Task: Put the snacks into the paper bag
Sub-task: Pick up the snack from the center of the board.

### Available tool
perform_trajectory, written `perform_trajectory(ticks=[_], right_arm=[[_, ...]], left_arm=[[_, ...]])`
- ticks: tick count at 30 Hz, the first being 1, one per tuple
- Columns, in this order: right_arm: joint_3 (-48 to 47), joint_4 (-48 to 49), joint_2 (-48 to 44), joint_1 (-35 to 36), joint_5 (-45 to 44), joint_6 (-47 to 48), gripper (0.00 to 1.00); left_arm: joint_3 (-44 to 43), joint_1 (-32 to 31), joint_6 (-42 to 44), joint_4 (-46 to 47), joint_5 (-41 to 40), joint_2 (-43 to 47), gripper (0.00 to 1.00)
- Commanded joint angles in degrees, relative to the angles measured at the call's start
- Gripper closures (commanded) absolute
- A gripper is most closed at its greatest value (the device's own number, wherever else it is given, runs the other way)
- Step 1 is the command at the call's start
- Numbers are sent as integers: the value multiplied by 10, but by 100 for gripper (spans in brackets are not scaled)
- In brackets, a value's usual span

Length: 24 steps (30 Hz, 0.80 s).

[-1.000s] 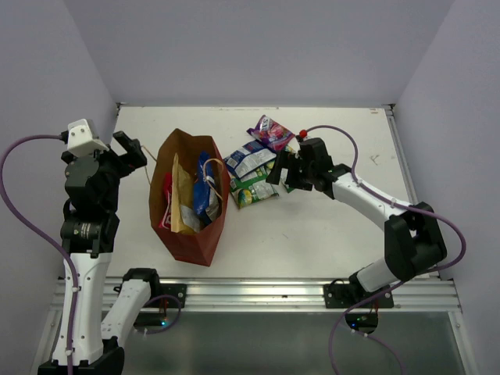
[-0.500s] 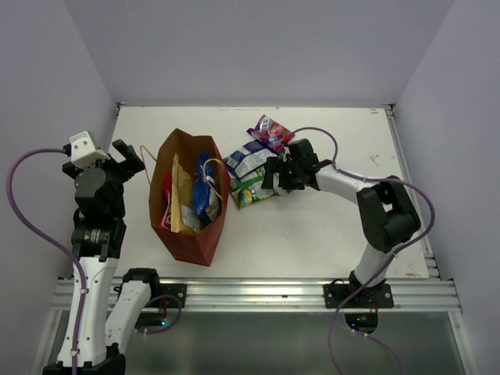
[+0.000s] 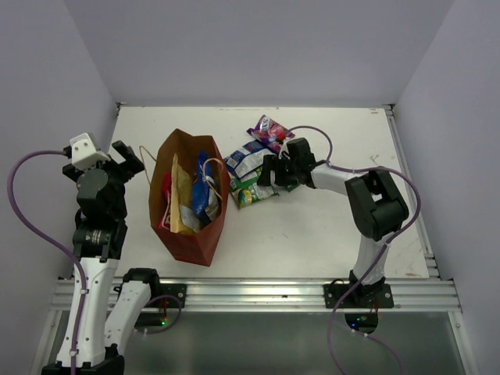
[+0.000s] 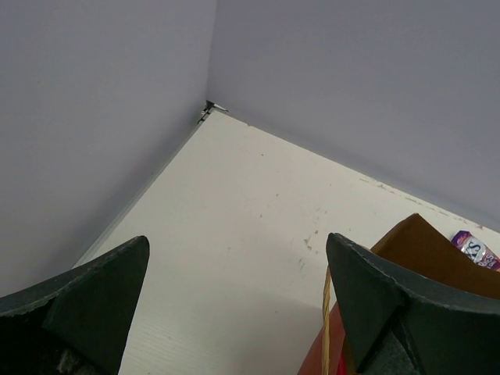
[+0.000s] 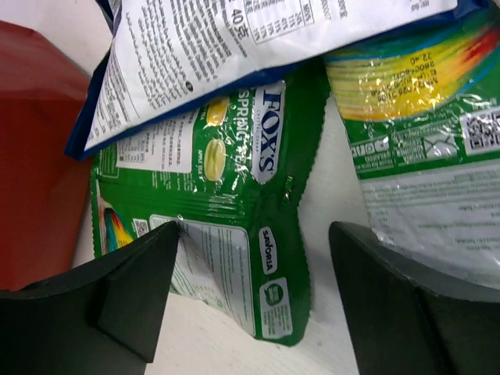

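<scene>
The brown paper bag stands open at centre-left with several snacks inside. On the table to its right lie a purple-pink packet, a blue-white packet and green packets. My right gripper is down over the green ones. In the right wrist view it is open, its jaws on either side of the green FOX'S packet, beside another green packet. My left gripper is open and empty, left of the bag. Its view shows the bag rim and a loop handle.
The red side of the bag is close on the left of the right gripper. The blue-white packet overlaps the top of the green one. Grey walls close the table at the back and sides; its far corner is in view.
The right gripper has moved left and down onto the green packets, and its jaws have narrowed a little. The left arm has shifted slightly and stays open.
</scene>
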State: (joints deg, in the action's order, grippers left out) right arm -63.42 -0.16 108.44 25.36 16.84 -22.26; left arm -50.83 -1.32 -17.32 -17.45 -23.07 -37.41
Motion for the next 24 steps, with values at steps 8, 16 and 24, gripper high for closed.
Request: perform_trajectory(ticks=[8, 16, 24], right_arm=[[30, 56, 31, -19, 64, -16, 67], [116, 42, -78, -19, 36, -23, 98], [162, -26, -222, -20, -30, -16, 100]], left_arm=[[4, -8, 4, 29, -4, -1, 2], [6, -13, 4, 29, -3, 4, 2], [12, -18, 4, 30, -6, 14, 2]])
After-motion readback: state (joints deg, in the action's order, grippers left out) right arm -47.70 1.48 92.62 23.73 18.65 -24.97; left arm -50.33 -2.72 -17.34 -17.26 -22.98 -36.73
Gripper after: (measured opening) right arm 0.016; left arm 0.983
